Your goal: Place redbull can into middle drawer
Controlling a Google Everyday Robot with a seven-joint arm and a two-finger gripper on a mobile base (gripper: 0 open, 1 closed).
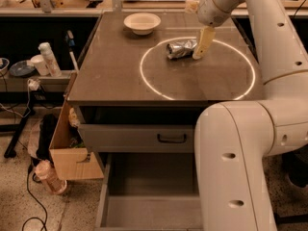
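Camera view showed you the gripper (202, 46) at the can (181, 49), near the worktop's (110, 73) far edge; whether it was gripping could not be told. Likely light, creased, slippery: grasp mid-body.

The crumpled silver can (181, 49) lies on its side on the brown cabinet top (110, 71), inside a white ring of light (141, 73); the gripper (203, 44) hangs at the can's right end, touching it or just beside it; a white bowl (142, 22) stands near the far edge, well apart; below, a grey drawer front (130, 137) carries a black handle; beneath it the open drawer (144, 182) shows its flat grey floor; the robot's pale arm (236, 167) hides its right part; a cardboard box (67, 150) sits left.
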